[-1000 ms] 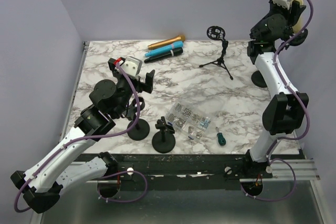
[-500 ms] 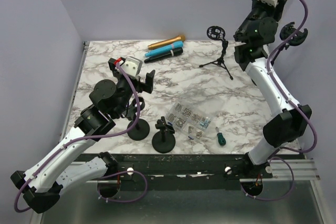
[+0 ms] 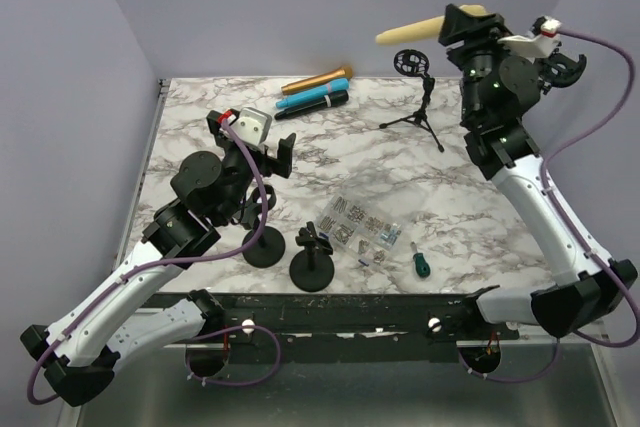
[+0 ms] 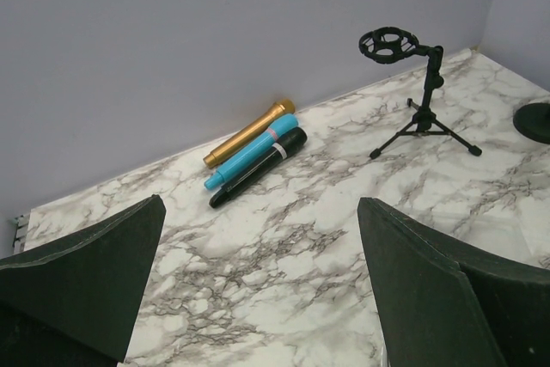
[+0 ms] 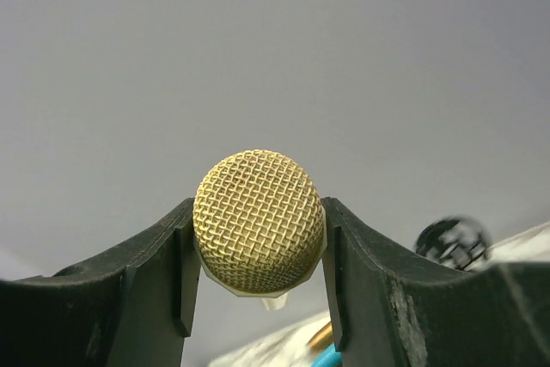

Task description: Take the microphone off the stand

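**Marble table, microphone hanging clear of its stand**

White-and-grey marble tabletop is carrying a black tripod microphone stand near its back edge. High above that stand, the right gripper is clamping a cream-bodied microphone with a gold mesh head. Its fingers are pressing on either side of the head, and the body is lying roughly level in the air, apart from the stand. Left of the stand, a gold microphone, a blue microphone and a black microphone are lying side by side by the wall. Well in front and left of the stand, the left gripper is hovering with jaws spread wide, holding nothing.
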{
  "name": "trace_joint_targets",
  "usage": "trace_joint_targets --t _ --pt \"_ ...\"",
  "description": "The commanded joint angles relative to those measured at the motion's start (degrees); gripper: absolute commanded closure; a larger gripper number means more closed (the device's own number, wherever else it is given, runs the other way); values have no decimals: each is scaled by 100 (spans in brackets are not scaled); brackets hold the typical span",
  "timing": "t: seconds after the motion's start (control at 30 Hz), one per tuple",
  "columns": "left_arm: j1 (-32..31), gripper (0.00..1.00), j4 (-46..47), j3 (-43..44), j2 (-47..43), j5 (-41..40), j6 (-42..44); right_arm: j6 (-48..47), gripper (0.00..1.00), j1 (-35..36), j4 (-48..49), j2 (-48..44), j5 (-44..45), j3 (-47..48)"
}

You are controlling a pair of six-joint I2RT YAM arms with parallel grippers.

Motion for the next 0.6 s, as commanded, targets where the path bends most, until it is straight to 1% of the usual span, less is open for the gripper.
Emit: trace_joint_targets --t 0.0,0.1,0.2,0.27,0.3,0.53,0.57 --pt "-40 1 126 -32 52 39 30 2689 99 17 -372 481 -1974 -551" --pt "-40 2 126 -34 65 43 30 3553 99 59 55 894 -2675 -906" --pt "-40 2 126 -32 64 37 30 4389 99 101 229 1424 -2997 -1117" --pt "-40 2 127 -33 64 27 39 4812 99 143 397 1806 -3121 -1190" --pt "-40 2 133 -32 63 17 47 4971 99 173 435 1992 -3326 -1192" --pt "-33 2 152 -45 36 -10 80 5760 99 302 78 3207 -3195 -851" --pt "-194 2 152 -45 29 -10 83 5862 99 314 24 3363 -3187 -804"
